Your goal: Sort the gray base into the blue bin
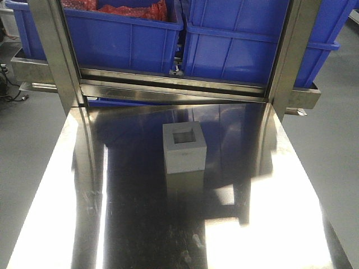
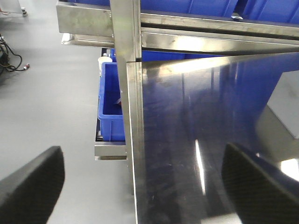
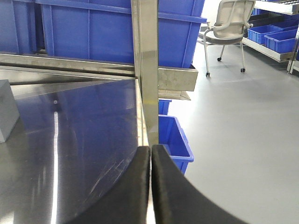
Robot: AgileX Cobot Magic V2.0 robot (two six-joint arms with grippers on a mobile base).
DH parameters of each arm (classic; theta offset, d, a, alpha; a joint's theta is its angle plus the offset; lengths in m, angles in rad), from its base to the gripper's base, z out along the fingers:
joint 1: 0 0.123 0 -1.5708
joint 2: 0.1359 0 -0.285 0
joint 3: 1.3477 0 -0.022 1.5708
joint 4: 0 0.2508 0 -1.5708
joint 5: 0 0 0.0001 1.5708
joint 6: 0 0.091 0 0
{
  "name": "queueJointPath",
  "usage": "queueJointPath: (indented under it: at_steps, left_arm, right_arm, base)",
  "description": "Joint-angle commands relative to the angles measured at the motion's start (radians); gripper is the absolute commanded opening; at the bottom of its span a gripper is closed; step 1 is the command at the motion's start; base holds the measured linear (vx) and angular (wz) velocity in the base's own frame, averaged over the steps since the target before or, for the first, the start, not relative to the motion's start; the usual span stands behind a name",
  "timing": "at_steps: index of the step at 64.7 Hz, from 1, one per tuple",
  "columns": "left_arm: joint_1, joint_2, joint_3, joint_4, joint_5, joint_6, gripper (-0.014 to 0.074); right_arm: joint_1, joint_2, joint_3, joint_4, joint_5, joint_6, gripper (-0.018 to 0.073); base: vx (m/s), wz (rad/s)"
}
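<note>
The gray base (image 1: 184, 147) stands on the steel table (image 1: 112, 224), mid-table, with its square recess facing up. Its side shows at the left edge of the right wrist view (image 3: 7, 109). Two large blue bins stand on the rack behind the table: the left one (image 1: 123, 39) holds red material, and the inside of the right one (image 1: 247, 50) is hidden. My left gripper (image 2: 142, 154) is open and empty over the table's left edge. My right gripper (image 3: 150, 149) is shut and empty at the table's right edge. Neither gripper touches the base.
Steel rack posts (image 1: 53, 50) (image 1: 291, 50) and a crossbar (image 1: 174, 89) stand between the table and the bins. Smaller blue bins sit low beside the table on the left (image 2: 110, 102) and right (image 3: 175, 140). An office chair (image 3: 231, 23) stands far right.
</note>
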Motion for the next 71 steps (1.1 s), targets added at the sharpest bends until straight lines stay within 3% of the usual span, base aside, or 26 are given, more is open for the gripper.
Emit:
queueJointPath:
  at_steps: [1,12,22,29,47,59,71]
  left_arm:
    - [0.002,0.010,-0.054,-0.019,-0.056,0.043,0.0605]
    - [0.002,0.105,-0.175,-0.030,-0.049,0.094,0.0580]
    - [-0.008,0.261,-0.317,-0.099,-0.050,0.153,0.0580]
    - [-0.053,0.372,-0.409,-0.130,-0.051,0.191,0.0581]
    - [-0.240,0.664,-0.603,-0.129,-0.051,0.192,0.0594]
    - [-0.347,0.845,-0.719,-0.129,-0.048,0.165,0.0594]
    - [-0.412,1.027,-0.867,-0.130,-0.002,0.034,0.0594]
  right_arm:
    - [-0.001,0.001,0.000,-0.005,-0.075,-0.009,-0.0005]
    - [-0.001,0.001,0.000,-0.005,-0.075,-0.009,-0.0005]
    - [-0.001,0.001,0.000,-0.005,-0.075,-0.009,-0.0005]
    - [-0.001,0.001,0.000,-0.005,-0.075,-0.009,-0.0005]
    - [-0.001,0.001,0.000,-0.005,-0.075,-0.009,-0.0005]
    - [-0.001,0.001,0.000,-0.005,-0.075,-0.009,-0.0005]
    - [-0.001,0.001,0.000,-0.005,-0.075,-0.009,-0.0005]
  base:
    - [0.00,0.00]
    - [0.00,0.00]
    - [0.00,0.00]
    - [0.00,0.00]
    - [0.00,0.00]
    - [0.00,0.00]
    - [0.00,0.00]
